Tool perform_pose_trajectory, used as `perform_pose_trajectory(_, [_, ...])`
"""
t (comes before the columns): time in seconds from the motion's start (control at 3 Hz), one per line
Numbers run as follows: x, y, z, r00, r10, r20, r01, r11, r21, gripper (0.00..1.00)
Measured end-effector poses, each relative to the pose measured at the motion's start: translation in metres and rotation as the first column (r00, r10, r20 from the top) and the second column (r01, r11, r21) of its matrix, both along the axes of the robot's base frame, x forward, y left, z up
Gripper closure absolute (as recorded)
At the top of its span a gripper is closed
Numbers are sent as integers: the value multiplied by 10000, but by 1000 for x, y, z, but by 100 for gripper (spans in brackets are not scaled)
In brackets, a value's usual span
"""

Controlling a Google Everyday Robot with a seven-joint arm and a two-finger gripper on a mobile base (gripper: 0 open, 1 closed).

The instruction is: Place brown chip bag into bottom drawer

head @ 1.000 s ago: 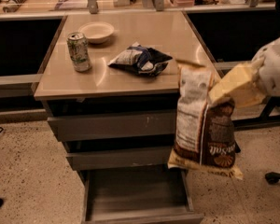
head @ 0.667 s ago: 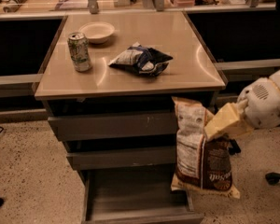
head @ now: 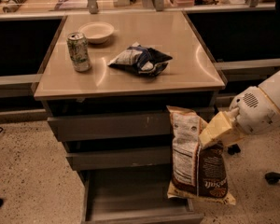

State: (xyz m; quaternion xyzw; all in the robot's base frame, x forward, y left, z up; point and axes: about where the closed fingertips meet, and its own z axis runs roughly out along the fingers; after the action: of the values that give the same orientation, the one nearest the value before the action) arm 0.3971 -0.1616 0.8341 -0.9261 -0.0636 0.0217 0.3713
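My gripper [head: 213, 133] reaches in from the right, below the table top, and is shut on the brown chip bag [head: 196, 164]. The bag hangs upright with its pale printed back panel to the left and its brown front to the right. Its lower edge sits over the right front corner of the bottom drawer [head: 130, 197], which is pulled out and looks empty inside. The bag hangs in front of the two shallower grey drawers [head: 112, 125], which are pushed in.
On the table top [head: 186, 73] stand a green drink can [head: 79, 52], a small white bowl [head: 96, 31] and a dark blue-and-white snack bag [head: 140, 59]. Black chair casters [head: 273, 177] sit on the speckled floor at the right. Dark desks flank the table.
My gripper has lowered and moved left with the brown chip bag, from beside the table's right edge down to the open bottom drawer's right front corner.
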Motion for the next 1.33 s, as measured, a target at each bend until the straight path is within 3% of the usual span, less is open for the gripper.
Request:
perform_pose_trajectory(0.33, [7,1,-28,9999,-154,16,154,9999,-53,100])
perform_pose_trajectory(0.67, [22,5,-85,9980,-622,138,621,9981,29,100])
perform_pose_trajectory(1.0, [55,14,-144,9897,-1373,413,1376,9905,-46,100])
perform_pose_trajectory(1.33, [81,29,-211,9839,-1785,124,1788,9835,-265,100])
